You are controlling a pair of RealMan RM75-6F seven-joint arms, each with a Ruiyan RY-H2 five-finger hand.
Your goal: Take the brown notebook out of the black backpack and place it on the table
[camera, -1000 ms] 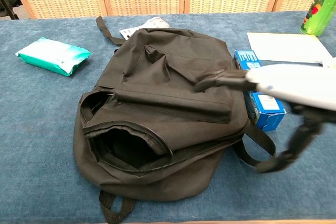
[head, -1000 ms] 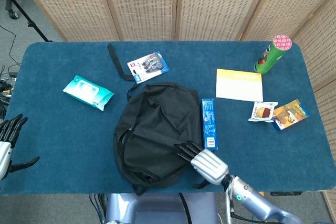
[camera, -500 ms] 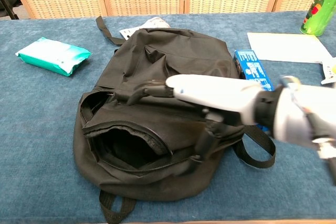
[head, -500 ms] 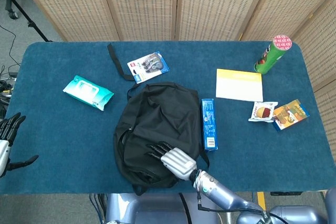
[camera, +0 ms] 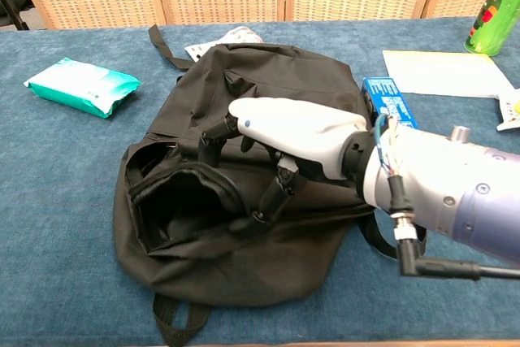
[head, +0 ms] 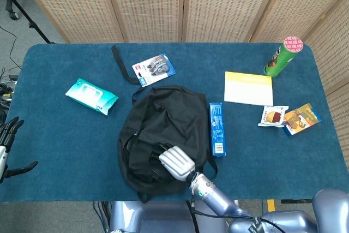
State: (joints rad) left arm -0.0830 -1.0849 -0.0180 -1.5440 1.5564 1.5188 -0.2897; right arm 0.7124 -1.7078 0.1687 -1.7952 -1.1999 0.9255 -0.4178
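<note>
Blue worktop (head: 65, 140). Black backpack (head: 163, 129), soft and crumpled, lies near the front edge with its zipped mouth gaping and dark inside; no notebook is visible. Right robot hand (camera: 276, 140) grips the upper lip of the opening, fingers half closed. Left robot hand (head: 6, 145) at the left edge, fingers apart, holding nothing.

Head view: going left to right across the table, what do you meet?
Left hand → wipes pack → black backpack → blue box → yellow pad → green can → orange snack bag.
</note>
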